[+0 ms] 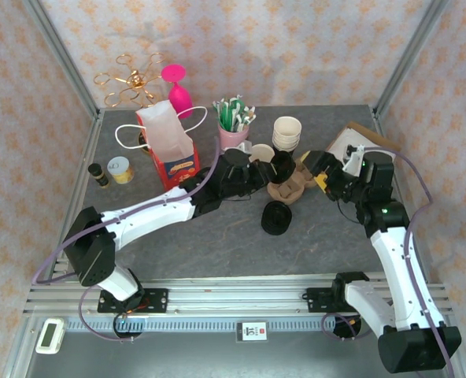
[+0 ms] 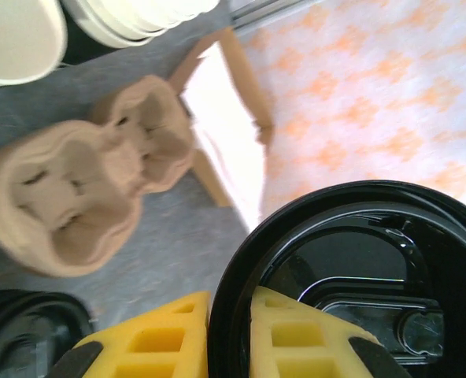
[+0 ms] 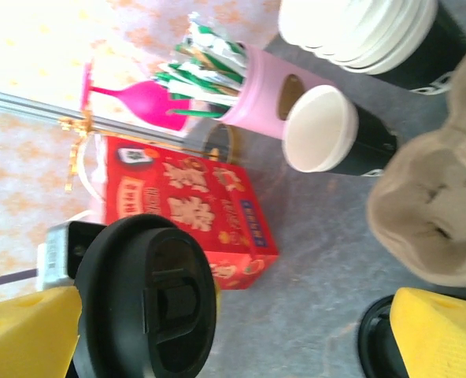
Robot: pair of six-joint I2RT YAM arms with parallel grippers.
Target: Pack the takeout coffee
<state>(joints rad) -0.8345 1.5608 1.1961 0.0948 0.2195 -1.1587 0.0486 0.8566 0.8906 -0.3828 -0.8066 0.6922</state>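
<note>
Stretching between walls [image 1: 296,47] papered in cream with faint orange blossoms, a grey worktop [image 1: 217,244] carries everything. A brown pulp cup carrier [image 1: 292,187] near its middle serves as the reference point. Behind the carrier stand a stack of lidless cups [image 1: 286,132] and one single open cup [image 1: 260,151]. Further back and to the carrier's left are a pink holder of green and white sachets [image 1: 234,126] and a red gift bag [image 1: 172,150]. Just in front of the carrier lies a pile of black lids [image 1: 276,218]. A loose black lid, with no cup under it, is held in the air well above the carrier. The left claw [image 1: 258,168] reaches in from the carrier's left and is closed almost fully, its yellow pads [image 2: 158,342] pinching the lid's rim. The right claw [image 1: 319,170] sits at the carrier's right end, spread wide and holding nothing. The held lid is just ahead of it, nearer one finger than the other.
</note>
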